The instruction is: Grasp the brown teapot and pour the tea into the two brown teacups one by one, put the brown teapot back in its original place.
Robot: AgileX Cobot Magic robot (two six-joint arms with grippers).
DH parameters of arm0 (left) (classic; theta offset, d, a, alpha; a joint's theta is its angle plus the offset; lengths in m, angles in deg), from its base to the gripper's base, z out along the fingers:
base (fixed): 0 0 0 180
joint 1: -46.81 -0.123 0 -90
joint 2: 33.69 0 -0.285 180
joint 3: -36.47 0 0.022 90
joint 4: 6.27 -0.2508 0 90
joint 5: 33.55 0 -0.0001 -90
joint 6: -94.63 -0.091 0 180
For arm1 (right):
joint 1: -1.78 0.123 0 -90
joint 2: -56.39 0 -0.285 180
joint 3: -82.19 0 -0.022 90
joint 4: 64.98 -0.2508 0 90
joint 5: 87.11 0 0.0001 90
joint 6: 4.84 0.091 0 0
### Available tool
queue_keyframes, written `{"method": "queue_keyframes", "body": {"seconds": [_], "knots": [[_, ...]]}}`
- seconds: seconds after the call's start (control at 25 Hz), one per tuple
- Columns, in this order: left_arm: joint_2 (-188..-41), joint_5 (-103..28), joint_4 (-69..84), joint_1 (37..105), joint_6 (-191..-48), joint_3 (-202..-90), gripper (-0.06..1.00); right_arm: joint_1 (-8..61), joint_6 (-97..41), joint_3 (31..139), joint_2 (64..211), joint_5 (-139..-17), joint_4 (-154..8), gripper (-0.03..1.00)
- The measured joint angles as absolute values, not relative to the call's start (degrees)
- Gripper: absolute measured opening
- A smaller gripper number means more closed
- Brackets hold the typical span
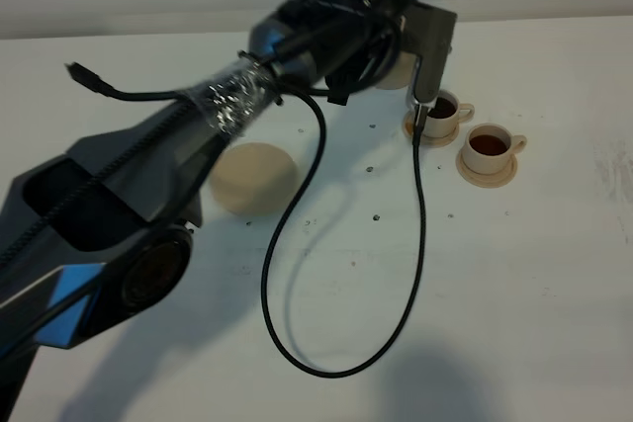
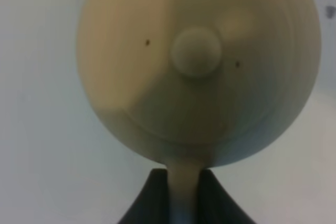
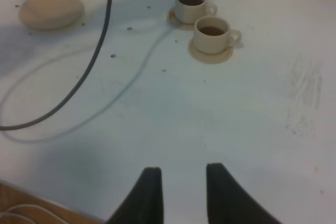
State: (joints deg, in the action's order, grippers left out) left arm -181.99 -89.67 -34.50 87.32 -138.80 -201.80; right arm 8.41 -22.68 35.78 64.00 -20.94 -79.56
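I see the brown teapot [image 2: 198, 66], round and pale tan with a small knob on its lid, held in the air at the far side of the table [image 1: 495, 303], its handle pinched between the fingers of the left gripper [image 2: 185, 190]. Right of it stand the two brown teacups [image 1: 473, 132], each on a small saucer with dark tea inside, and the wide empty saucer [image 1: 254, 178] lies well apart to the left. The right gripper [image 3: 182, 192] hangs above the near table with its fingers spread, holding nothing.
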Motion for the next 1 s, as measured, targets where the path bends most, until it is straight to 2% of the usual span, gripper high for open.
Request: {"method": "queue_keyframes", "body": {"seconds": [0.48,1.0], "knots": [[-181.6,-101.2,-17.5,82.5,-132.1,-201.8,0.08,8.4,-22.7,35.8,64.0,-20.9,-79.6,0.22],[-181.6,-102.1,-16.0,82.1,-131.9,-201.8,0.08,8.4,-22.7,35.8,64.0,-20.9,-79.6,0.22]]}}
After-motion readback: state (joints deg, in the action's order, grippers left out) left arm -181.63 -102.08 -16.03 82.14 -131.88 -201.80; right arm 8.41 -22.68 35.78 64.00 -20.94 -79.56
